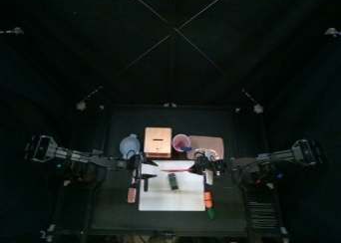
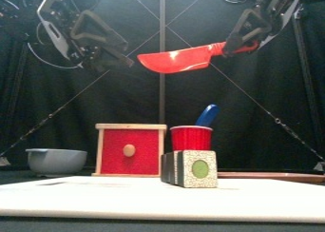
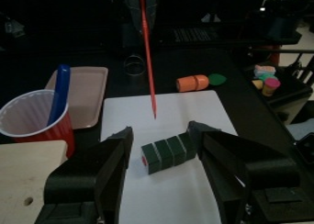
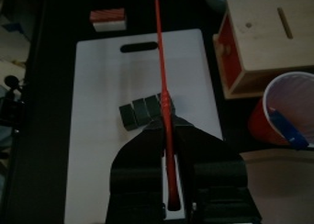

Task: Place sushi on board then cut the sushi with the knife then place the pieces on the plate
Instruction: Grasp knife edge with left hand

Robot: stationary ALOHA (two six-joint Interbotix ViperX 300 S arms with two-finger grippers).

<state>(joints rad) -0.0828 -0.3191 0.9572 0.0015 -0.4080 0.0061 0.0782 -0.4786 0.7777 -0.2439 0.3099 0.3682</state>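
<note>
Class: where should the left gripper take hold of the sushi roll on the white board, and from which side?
Probably its two flat end faces, coming from straight above. The sushi roll lies on its side on the white board, and the open left gripper is held high to the left of it, jaws lined up with those ends. That grip leaves its top free for the red knife held overhead.

Tabletop point(image 1: 114, 215): black, filling the lower half of the top view.
Centre: white cutting board point(image 1: 173, 209).
Behind board, left to right: blue-grey bowl point(image 1: 130, 144), wooden box point(image 1: 160, 139), red cup point(image 1: 181, 142), pink tray point(image 1: 208, 145).
Beside board's right edge: orange-and-green toy food point(image 1: 210, 202).
</note>
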